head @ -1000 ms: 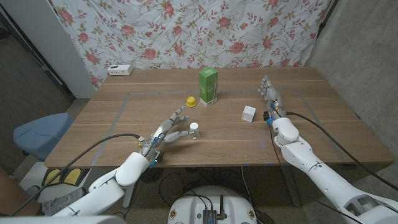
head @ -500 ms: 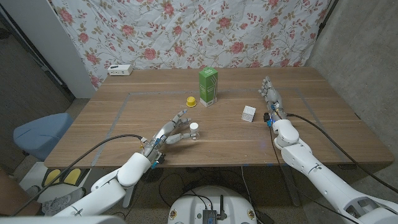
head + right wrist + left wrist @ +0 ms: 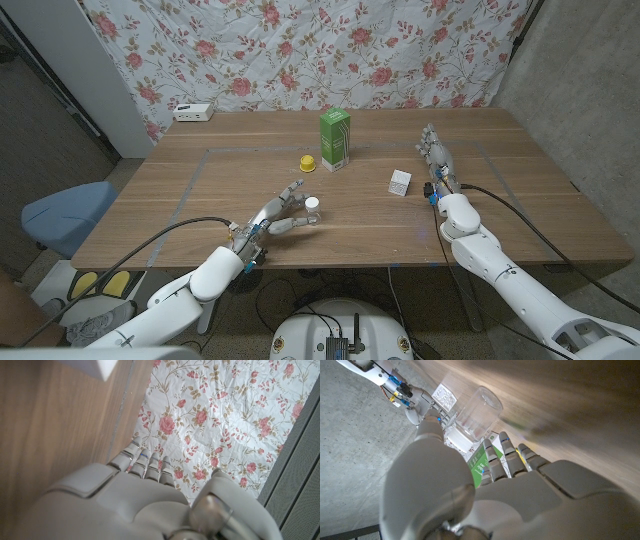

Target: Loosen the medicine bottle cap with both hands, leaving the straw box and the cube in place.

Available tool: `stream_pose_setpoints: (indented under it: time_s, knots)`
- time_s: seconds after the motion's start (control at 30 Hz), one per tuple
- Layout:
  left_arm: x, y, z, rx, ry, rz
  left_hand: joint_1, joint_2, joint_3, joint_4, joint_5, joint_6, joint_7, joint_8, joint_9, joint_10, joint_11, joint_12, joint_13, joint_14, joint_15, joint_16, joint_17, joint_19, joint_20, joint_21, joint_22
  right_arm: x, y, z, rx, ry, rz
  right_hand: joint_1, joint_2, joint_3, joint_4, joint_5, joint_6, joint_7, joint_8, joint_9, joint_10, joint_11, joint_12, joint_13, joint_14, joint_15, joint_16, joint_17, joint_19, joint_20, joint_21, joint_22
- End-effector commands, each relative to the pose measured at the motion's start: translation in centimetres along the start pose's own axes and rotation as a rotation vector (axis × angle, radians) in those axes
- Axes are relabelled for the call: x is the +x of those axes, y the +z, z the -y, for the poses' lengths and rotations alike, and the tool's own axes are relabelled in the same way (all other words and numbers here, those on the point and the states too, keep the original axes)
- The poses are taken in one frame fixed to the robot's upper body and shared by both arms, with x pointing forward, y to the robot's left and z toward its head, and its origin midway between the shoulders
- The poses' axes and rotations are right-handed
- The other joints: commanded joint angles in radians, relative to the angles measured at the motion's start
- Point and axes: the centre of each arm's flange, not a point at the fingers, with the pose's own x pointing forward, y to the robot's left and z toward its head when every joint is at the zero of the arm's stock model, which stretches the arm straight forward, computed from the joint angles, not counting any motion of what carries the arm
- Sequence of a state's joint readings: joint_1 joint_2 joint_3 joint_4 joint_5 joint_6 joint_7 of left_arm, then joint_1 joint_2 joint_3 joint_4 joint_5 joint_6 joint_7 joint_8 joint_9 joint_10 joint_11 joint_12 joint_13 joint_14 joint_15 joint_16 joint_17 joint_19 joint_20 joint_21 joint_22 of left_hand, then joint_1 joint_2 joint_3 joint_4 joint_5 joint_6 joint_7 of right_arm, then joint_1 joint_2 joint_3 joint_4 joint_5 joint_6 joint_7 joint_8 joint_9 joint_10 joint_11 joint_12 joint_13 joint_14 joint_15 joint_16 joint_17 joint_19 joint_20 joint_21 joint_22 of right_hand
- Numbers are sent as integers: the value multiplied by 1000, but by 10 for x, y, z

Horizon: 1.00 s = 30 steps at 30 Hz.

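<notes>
I have the left hand out near the middle of the wooden table, its fingers spread and reaching toward the medicine bottle. The fingertips sit just beside the bottle, but from the head camera I can't tell if they touch it. From the left wrist camera I see the bottle upright between the thumb and the other fingers, with nothing clamped on it that I can make out. The bottle wears its white cap.

My right hand is well apart, at the table's right side, fingers straight and together, holding nothing. The white cube lies just beside it. The green straw box stands upright farther back, a small yellow cap beside it.
</notes>
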<state>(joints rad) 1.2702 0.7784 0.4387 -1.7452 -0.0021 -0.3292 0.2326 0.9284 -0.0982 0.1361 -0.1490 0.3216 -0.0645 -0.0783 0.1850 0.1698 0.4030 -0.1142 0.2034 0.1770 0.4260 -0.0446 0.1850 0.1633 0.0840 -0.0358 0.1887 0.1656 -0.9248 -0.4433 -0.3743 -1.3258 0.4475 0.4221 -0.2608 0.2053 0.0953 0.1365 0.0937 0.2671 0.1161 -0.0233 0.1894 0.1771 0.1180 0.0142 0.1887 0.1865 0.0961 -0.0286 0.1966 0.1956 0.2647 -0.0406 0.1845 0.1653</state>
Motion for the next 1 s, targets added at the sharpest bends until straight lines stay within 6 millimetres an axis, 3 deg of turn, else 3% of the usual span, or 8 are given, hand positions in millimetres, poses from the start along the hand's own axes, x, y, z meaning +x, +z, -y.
stream_pose_setpoints:
  time_s: [0.03, 1.0]
  knots:
    - [-1, 0, 1, 25, -17, 7, 17, 5, -2, 0, -6, 8, -6, 7, 3, 10, -2, 0, 1, 15, -116, 2, -1, 14, -64, 0, 2, -7, -1, 1, 7, -13, 12, -3, 3, 3, -6, 9, 8, 1, 4, 3, 11, -4, 6, 2, 0, 0, 2, 1, 4, -47, 2, 1]
    - [5, -3, 2, 74, -58, -24, 79, 36, 19, -4, -48, 42, -16, 11, 4, 52, -26, 1, 1, 45, -139, 1, -1, 31, -77, 1, 2, -9, -7, 5, 14, -4, 4, -5, 4, 2, -7, 11, 12, 2, 3, 3, 12, -2, 5, 2, -1, -3, 2, 1, 5, -46, 3, 2]
